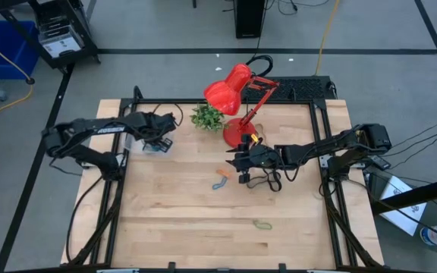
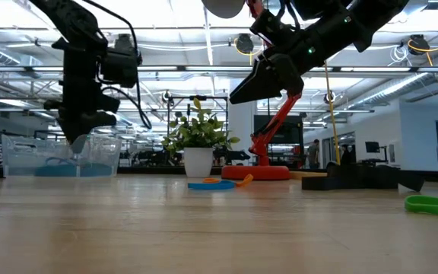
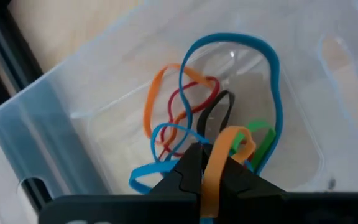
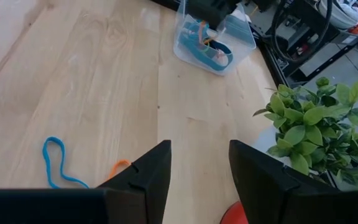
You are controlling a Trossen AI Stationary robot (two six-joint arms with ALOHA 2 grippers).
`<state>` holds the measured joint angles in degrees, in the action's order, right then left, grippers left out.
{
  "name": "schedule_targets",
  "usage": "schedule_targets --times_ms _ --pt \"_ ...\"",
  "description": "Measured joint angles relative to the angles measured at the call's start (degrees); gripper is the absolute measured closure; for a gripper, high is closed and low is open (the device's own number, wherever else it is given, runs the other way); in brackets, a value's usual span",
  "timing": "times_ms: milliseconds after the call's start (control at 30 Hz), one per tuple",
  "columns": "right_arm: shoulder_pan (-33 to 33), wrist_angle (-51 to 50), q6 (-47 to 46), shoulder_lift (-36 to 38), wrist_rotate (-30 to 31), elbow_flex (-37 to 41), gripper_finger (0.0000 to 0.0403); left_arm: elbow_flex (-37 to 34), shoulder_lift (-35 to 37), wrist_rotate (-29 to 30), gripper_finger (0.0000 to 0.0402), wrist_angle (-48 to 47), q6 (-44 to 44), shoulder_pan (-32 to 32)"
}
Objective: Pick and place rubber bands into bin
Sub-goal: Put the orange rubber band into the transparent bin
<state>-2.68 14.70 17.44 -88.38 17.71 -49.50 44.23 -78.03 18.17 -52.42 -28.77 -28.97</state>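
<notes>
The clear bin (image 1: 158,146) stands at the table's far left and holds several rubber bands (image 3: 229,74) in blue, orange, red, black and green. My left gripper (image 3: 211,157) points down into it, shut on an orange rubber band (image 3: 215,174). My right gripper (image 4: 199,168) hangs open above the table's middle right, touching nothing. Below and ahead of it a blue band (image 4: 58,163) and an orange band (image 4: 118,167) lie flat on the wood. A green band (image 1: 262,224) lies nearer the front edge. My left gripper pinches one strand of the orange rubber band (image 3: 211,186) between its two fingertips. The fingers come from above, pointing steeply down into the bin. The band's free loop (image 3: 241,134) hangs slack beyond the fingertips, over the heap of bands in the bin.
A red desk lamp (image 1: 237,95) stands on its base at the far middle, beside a small potted plant (image 1: 208,117). A black rubber band lies under my right arm. Bare wood lies between the bin and the loose bands.
</notes>
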Motion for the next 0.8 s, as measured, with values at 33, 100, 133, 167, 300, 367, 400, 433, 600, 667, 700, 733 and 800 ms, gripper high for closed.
schedule_targets --times_ms 33,100,133,167,300,367,400,433,600,667,700,733,800 --pt "0.00 0.00 -0.34 0.00 -0.02 0.00 0.0248 0.00 -0.32 0.02 0.0381 0.42 0.47 0.00" --pt "0.00 0.00 -0.65 0.00 -0.02 0.00 0.0248 0.00 -0.68 0.02 0.0385 0.67 0.77 0.00" --pt "0.00 0.00 -0.69 0.00 -0.02 0.00 0.0248 0.00 -0.69 0.02 0.0388 0.69 0.94 0.00" --pt "0.00 0.00 -0.69 0.00 -0.02 0.00 0.0248 0.00 -0.69 0.03 0.0391 0.70 1.10 0.00" --pt "0.00 0.00 -0.67 0.00 -0.02 0.00 0.0248 0.00 -0.71 0.04 0.0398 0.70 1.09 0.00" --pt "0.00 0.00 -0.45 0.00 -0.02 0.00 0.0248 0.00 -0.71 0.07 0.0393 0.68 1.09 0.00" --pt "0.00 0.00 -0.45 0.00 -0.02 0.00 0.0248 0.00 -0.71 0.07 0.0387 0.70 1.09 0.00" --pt "0.00 0.00 -0.43 0.00 -0.02 0.00 0.0248 0.00 -0.71 0.07 0.0381 0.68 1.09 0.00" --pt "0.00 0.00 -0.34 0.00 -0.02 0.00 0.0248 0.00 -0.71 -0.14 0.0343 -0.29 0.99 0.00" --pt "0.00 0.00 -0.32 0.00 -0.02 0.00 0.0248 0.00 -0.71 -0.35 0.0322 -0.45 1.03 0.00" --pt "0.00 0.00 -0.32 0.00 -0.02 0.00 0.0248 0.00 -0.71 -0.35 0.0311 -0.44 1.05 0.00" --pt "0.00 0.00 -0.32 0.00 -0.02 0.00 0.0248 0.00 -0.71 -0.25 0.0299 -0.44 1.05 0.00" --pt "0.00 0.00 -0.32 0.00 -0.02 0.00 0.0248 0.00 -0.71 -0.07 0.0276 -0.50 1.21 0.00"
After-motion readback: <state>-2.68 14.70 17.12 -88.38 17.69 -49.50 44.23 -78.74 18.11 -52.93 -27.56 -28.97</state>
